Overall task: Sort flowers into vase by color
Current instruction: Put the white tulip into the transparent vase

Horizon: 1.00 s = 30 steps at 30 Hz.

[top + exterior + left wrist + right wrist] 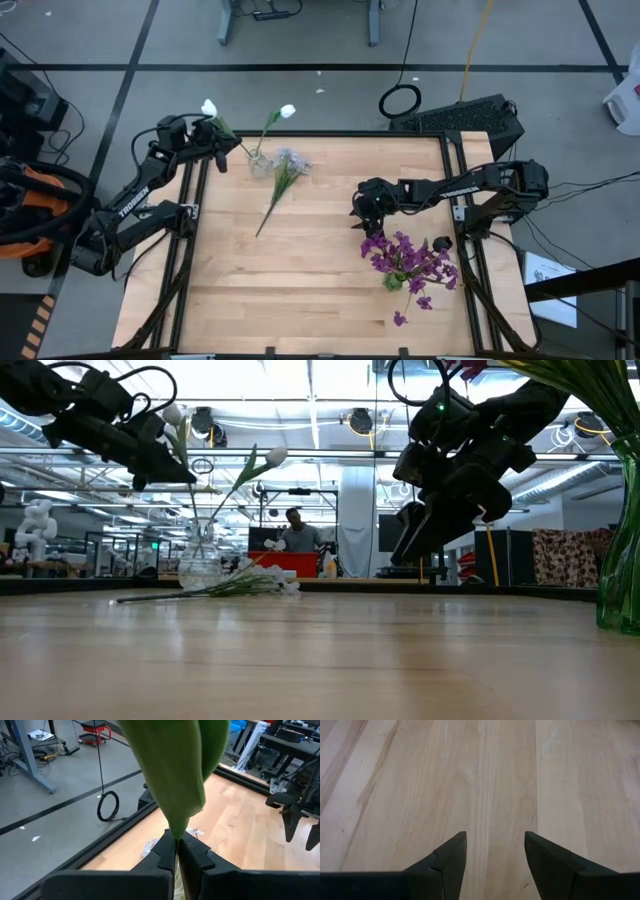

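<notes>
- Left gripper (219,135), clenched on the green stalk of a white tulip (209,108); held above the counter's far-left corner, just beside the small glass vase (260,163).
- Seen past the left gripper's pinched fingers (167,854): a broad green leaf (175,770) filling the upper middle of the left wrist view, hiding the vase mouth.
- Risk, judged: stalk tip missing the narrow vase mouth, owing to the leaf blocking the wrist camera's sight of it.
- Risk, judged: light vase tipped or pushed by a sideways stalk; second white tulip (287,112) already standing in it, leaning toward the counter's far edge, liable to spill out with it.
- Risk, judged: thin stalk slipping or pivoting in the pinch, bloom swinging down.
- Pale grey-blue stem (283,175) lying flat on the counter (300,270), head touching or just beside the vase, stalk trailing toward the near side; apt to be dragged by a low pass.
- Right gripper (495,855), released and holding nothing, hovering over bare wood near the counter's middle-right.
- Purple flowers (408,262) bunched in a second vase (620,540) near the right edge, just nearward of the right gripper; well apart from the left gripper.
</notes>
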Available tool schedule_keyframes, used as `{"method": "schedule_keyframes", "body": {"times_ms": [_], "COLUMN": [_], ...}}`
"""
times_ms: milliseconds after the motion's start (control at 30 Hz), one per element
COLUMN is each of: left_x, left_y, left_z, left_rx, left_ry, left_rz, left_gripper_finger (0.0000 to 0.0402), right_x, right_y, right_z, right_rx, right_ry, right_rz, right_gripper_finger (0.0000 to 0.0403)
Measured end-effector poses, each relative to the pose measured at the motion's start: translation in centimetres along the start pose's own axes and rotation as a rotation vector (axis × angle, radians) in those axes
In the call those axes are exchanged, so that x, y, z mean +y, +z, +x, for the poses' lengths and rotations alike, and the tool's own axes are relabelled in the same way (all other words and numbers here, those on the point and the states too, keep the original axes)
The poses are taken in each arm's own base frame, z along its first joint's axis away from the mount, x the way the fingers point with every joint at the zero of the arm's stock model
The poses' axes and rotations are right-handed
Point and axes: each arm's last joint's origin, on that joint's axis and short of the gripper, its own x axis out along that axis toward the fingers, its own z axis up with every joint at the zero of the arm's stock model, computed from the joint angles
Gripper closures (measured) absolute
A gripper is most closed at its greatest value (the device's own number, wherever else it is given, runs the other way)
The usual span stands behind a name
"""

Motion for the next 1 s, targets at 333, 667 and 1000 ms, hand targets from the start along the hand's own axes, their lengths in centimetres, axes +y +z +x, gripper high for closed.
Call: {"method": "schedule_keyframes", "body": {"times_ms": [333, 667, 1000], "left_x": [-0.60, -0.53, -0.44], "left_y": [0.00, -0.01, -0.17], "left_z": [0.39, 0.40, 0.40], "left_rx": [0.008, 0.010, 0.026], "left_ry": [-0.040, -0.010, 0.022], "left_rz": [0.013, 0.014, 0.002], "left_gripper_finger": [0.0388, 0.0384, 0.0302], "right_x": [0.00, 0.00, 0.00], "right_y": [0.00, 0.00, -0.01], "right_z": [0.00, 0.00, 0.00], "right_rx": [0.000, 0.000, 0.000], "right_ry": [0.000, 0.000, 0.000], "right_rz": [0.000, 0.000, 0.000], "right_gripper_finger": [0.0211, 0.0211, 0.0211]}}
